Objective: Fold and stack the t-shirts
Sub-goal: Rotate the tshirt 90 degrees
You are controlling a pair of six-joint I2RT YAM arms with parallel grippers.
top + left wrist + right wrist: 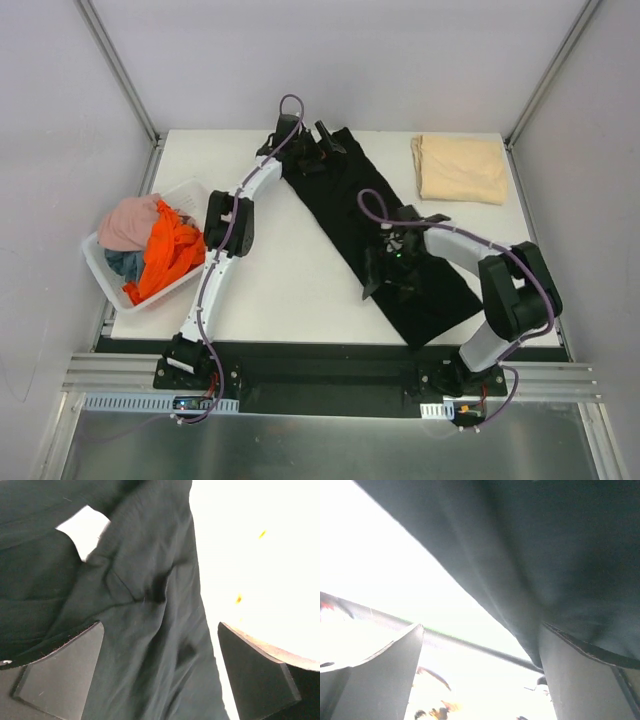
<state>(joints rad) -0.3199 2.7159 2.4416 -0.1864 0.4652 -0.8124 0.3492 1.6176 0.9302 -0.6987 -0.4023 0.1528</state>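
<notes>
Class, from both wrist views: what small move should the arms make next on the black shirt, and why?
Probably close both on the cloth: the left gripper and right gripper stand open at the black t-shirt, its fabric reaching their fingers, nothing gripped yet.

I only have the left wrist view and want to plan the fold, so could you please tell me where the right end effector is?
Observer: The right end effector is open at the near left edge of the black t-shirt, which lies diagonally across the table.
Operator: Thank you; is anything folded already?
Observer: Yes, a tan t-shirt lies folded at the far right corner.
Operator: What is left?
Observer: A white basket on the left holds a pink shirt, an orange shirt and a blue-grey shirt.
</notes>
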